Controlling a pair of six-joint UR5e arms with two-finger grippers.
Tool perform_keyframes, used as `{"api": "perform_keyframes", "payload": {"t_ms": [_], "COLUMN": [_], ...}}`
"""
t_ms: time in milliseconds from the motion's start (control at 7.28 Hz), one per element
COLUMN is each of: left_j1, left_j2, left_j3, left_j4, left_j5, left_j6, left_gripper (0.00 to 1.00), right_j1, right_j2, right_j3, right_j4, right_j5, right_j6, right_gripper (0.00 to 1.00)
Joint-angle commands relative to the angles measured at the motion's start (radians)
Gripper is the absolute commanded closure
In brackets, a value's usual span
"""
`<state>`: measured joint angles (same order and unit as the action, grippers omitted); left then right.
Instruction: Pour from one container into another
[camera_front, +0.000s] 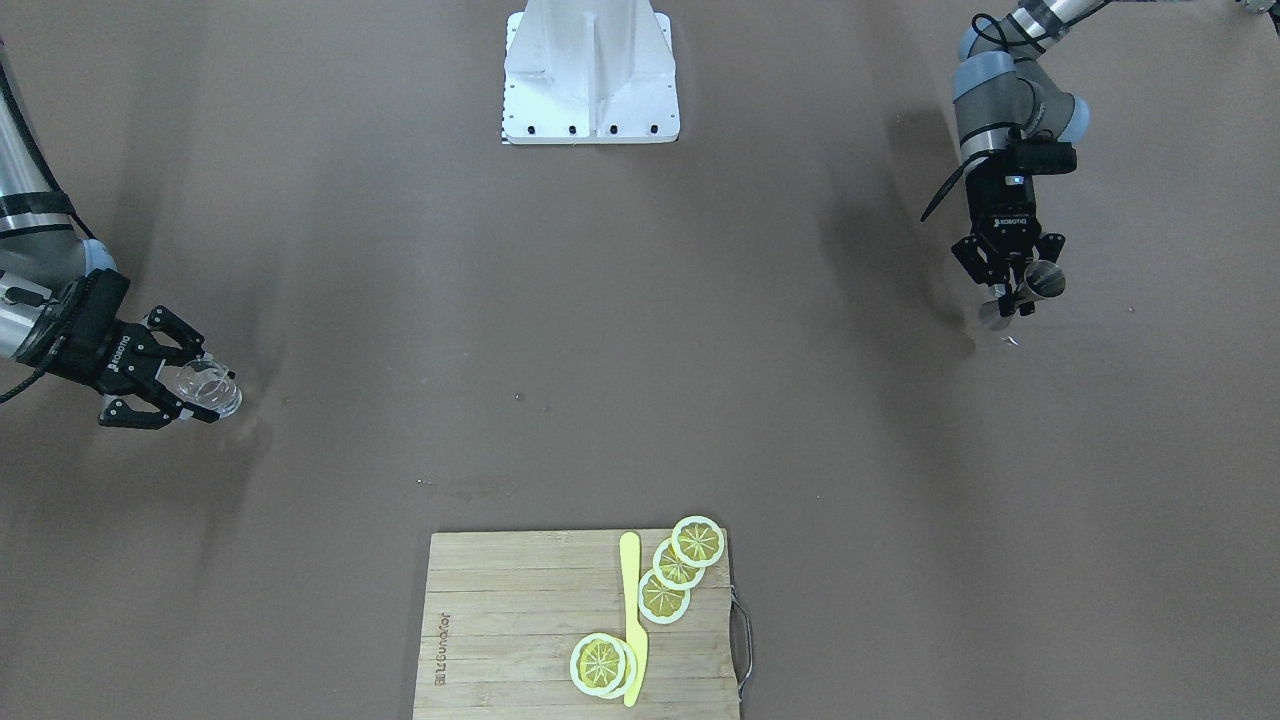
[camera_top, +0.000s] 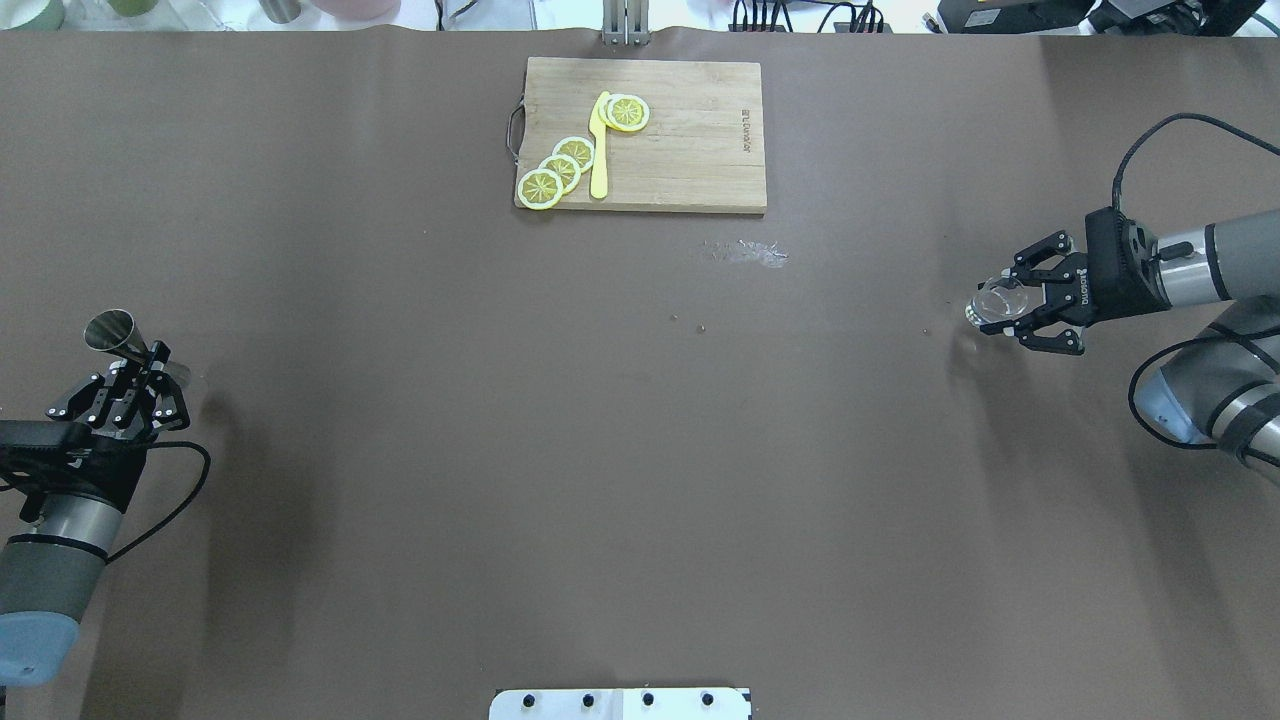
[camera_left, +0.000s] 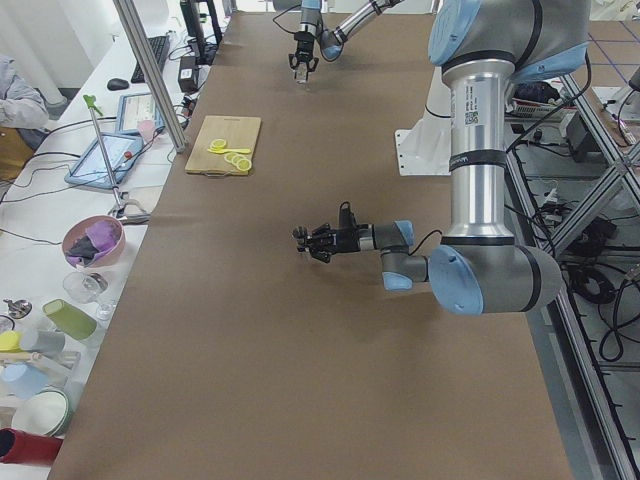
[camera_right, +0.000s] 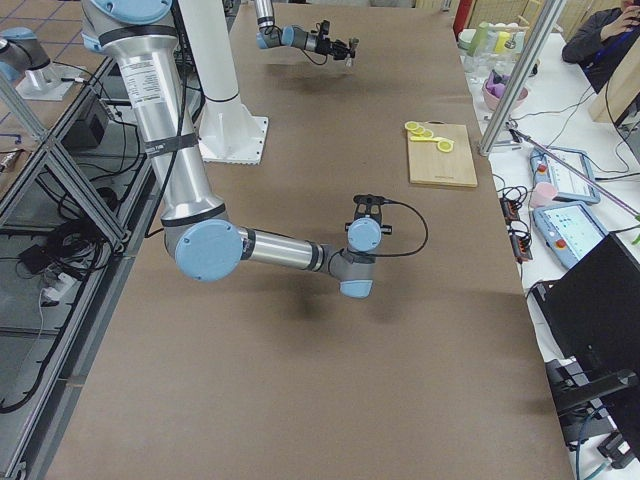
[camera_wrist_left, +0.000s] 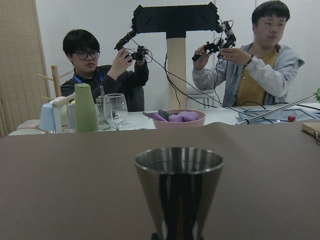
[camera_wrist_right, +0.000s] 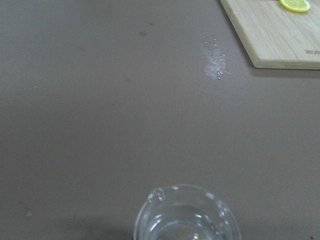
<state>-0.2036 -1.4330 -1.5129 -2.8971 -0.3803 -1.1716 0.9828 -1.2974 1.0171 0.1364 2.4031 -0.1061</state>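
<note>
The dark steel jigger (camera_top: 112, 331) is held at its narrow waist by my left gripper (camera_top: 140, 364), which is shut on it at the table's left end. In the left wrist view its upper cone (camera_wrist_left: 179, 187) stands upright with the rim open upward. In the front-facing view the same jigger (camera_front: 1042, 280) and left gripper (camera_front: 1014, 293) hang above their shadow. At the right end, my right gripper (camera_top: 1008, 304) is shut on the clear glass (camera_top: 997, 299), seen also as the glass (camera_front: 208, 386) and from above as the glass (camera_wrist_right: 186, 216). The two containers are far apart.
A wooden cutting board (camera_top: 700, 140) with lemon slices (camera_top: 560, 168) and a yellow knife (camera_top: 600, 150) lies at the far middle edge. Small spilled droplets (camera_top: 748, 253) glint on the brown table in front of it. The white robot base (camera_front: 590, 75) stands at the near middle.
</note>
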Motion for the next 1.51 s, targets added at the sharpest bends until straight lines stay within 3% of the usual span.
{"api": "perform_keyframes", "payload": {"t_ms": [0, 275, 412, 824, 1236, 1373], "left_j1": [0.056, 0.099, 0.101, 0.113, 0.128, 0.128], "left_j2": [-0.001, 0.002, 0.002, 0.003, 0.009, 0.009], "left_j3": [0.002, -0.001, -0.001, -0.001, -0.003, -0.003], "left_j4": [0.018, 0.132, 0.244, 0.269, 0.366, 0.366], "left_j5": [0.082, 0.171, 0.202, 0.224, 0.222, 0.222], "left_j6": [-0.002, -0.081, -0.256, -0.400, -0.404, -0.404], "left_gripper": [1.00, 1.00, 1.00, 1.00, 1.00, 1.00], "right_j1": [-0.009, -0.012, -0.012, -0.035, -0.053, -0.055], "right_j2": [0.001, 0.006, 0.006, 0.006, 0.006, 0.006], "right_j3": [-0.028, -0.028, -0.028, -0.035, -0.038, -0.038], "right_j4": [0.017, 0.025, 0.026, 0.046, 0.048, 0.048], "right_j5": [-0.001, -0.009, -0.010, -0.036, -0.055, -0.056], "right_j6": [0.011, 0.048, 0.051, 0.100, 0.100, 0.101], "right_gripper": [1.00, 1.00, 1.00, 1.00, 1.00, 0.74]}}
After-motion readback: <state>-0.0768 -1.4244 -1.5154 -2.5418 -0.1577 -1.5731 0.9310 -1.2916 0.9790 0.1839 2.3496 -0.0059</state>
